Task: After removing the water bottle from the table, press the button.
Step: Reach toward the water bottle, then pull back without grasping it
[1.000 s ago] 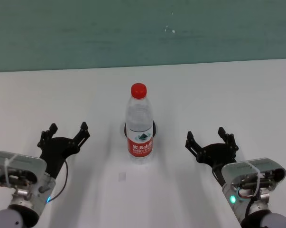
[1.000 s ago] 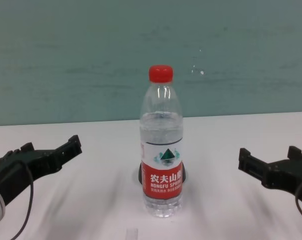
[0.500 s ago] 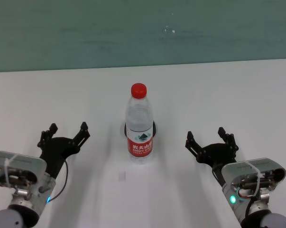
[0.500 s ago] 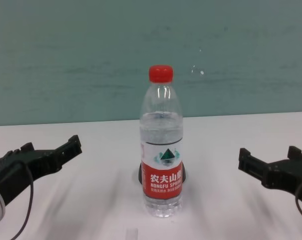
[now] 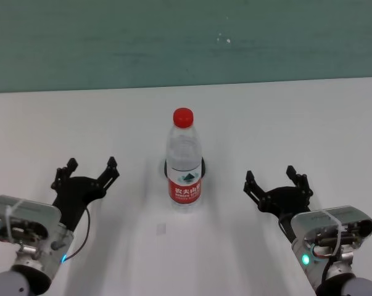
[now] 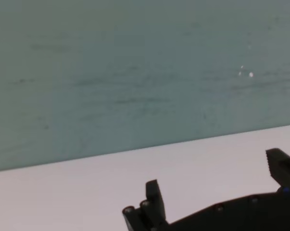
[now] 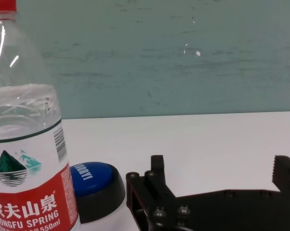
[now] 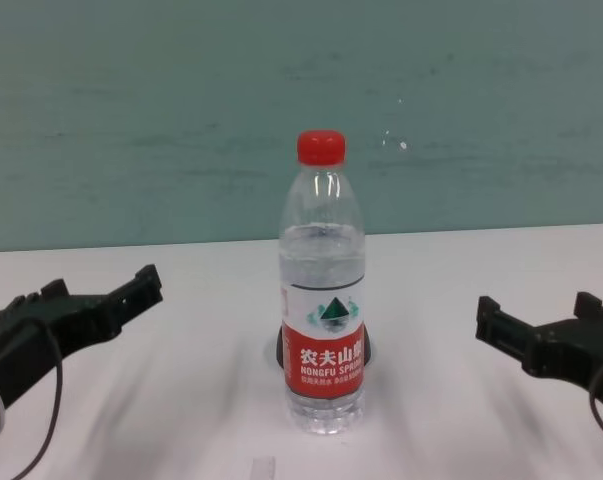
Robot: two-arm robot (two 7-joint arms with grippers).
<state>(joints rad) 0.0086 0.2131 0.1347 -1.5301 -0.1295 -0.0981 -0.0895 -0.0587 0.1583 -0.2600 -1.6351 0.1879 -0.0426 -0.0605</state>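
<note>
Right tool (image 5: 277, 187) and left tool (image 5: 86, 177), both spread wide and holding nothing, flank a clear plastic water bottle with red cap and red-and-white label (image 5: 184, 161).

The bottle stands upright mid-worktop (image 5: 284, 123), at about 10 o'clock from the right tool and 2 o'clock from the left. Directly behind it, at its 12 o'clock, sits the round blue dome button on a black base (image 7: 95, 187), mostly hidden. Best approach, I judge: close on the labelled midsection, lift straight up to avoid bumping the button, then press.
</note>
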